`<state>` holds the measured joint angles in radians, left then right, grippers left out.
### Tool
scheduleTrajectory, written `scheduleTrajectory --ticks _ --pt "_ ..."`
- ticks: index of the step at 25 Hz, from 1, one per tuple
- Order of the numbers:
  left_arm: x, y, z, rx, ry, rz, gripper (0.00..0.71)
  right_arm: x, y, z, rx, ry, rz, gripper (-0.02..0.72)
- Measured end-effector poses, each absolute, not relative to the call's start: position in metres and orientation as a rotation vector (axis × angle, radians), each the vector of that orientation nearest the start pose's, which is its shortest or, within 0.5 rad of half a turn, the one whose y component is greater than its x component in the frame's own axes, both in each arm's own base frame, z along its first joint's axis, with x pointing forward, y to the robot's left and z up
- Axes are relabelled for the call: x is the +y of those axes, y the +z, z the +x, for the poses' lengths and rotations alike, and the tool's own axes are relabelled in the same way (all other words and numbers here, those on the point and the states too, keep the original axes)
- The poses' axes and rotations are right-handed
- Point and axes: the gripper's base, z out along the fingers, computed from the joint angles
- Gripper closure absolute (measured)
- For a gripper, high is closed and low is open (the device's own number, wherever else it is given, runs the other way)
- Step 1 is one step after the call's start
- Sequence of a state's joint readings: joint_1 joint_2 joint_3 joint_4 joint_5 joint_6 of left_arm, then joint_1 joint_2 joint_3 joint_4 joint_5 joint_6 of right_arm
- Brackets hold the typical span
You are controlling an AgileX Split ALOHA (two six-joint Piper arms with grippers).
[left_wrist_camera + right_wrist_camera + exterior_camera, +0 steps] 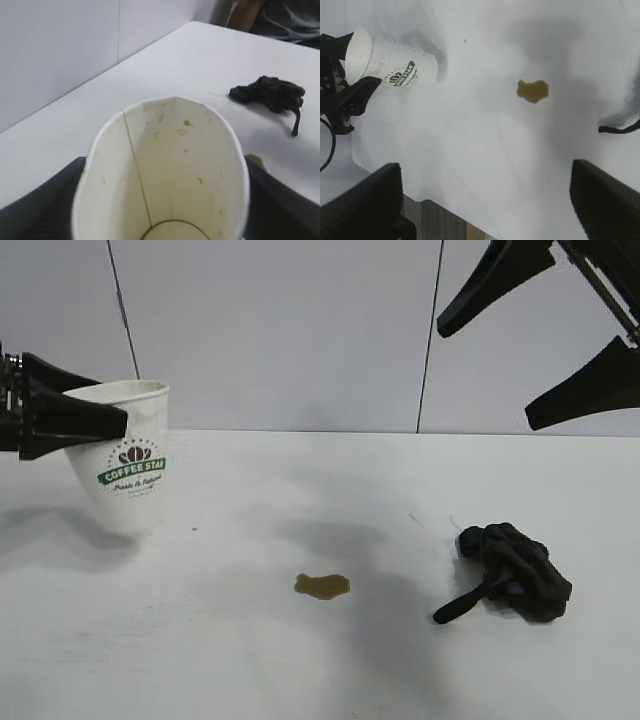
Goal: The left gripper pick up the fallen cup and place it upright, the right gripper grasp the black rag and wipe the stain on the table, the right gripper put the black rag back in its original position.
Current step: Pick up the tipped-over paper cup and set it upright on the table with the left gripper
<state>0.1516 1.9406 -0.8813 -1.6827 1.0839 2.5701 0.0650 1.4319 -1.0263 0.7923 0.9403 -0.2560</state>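
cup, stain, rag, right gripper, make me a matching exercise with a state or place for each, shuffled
Things:
1. cup
2. stain
3. black rag
4. right gripper

States or places:
A. bunched on the table, untouched
B. brown blotch between cup and rag
C. open, up in the air above the rag's side
D. tilted, clamped near its rim by the left gripper

Pairs: 1-D, 2-B, 3-A, 4-C

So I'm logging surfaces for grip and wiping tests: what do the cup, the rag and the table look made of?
The cup: likely paper, matte white, with a printed logo band and a visible inner side seam. The black rag: soft bunched cloth, judging by its folds and limp strap. The table: smooth matte white top, possibly laminate; the material is unclear.
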Motion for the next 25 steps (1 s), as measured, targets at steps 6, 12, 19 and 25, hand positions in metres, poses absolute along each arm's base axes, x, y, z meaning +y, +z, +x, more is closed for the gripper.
scheduleTrajectory --ticks 6,12,19,25 --pt "-0.028 0.134 0.333 1.706 -0.608 1.058 0.173 0.07 0.285 0.276 2.617 0.914 0.086 0.073" --pt "-0.028 0.124 0.333 1.729 -0.642 1.045 0.173 0.069 0.285 0.277 2.612 0.911 0.089 0.073" --pt "-0.028 0.124 0.333 1.791 -0.699 0.963 0.036 0.069 0.285 0.278 2.601 0.901 0.096 0.073" --pt "-0.027 0.123 0.333 1.808 -0.686 0.97 0.018 0.069 0.285 0.279 2.593 0.896 0.101 0.073"
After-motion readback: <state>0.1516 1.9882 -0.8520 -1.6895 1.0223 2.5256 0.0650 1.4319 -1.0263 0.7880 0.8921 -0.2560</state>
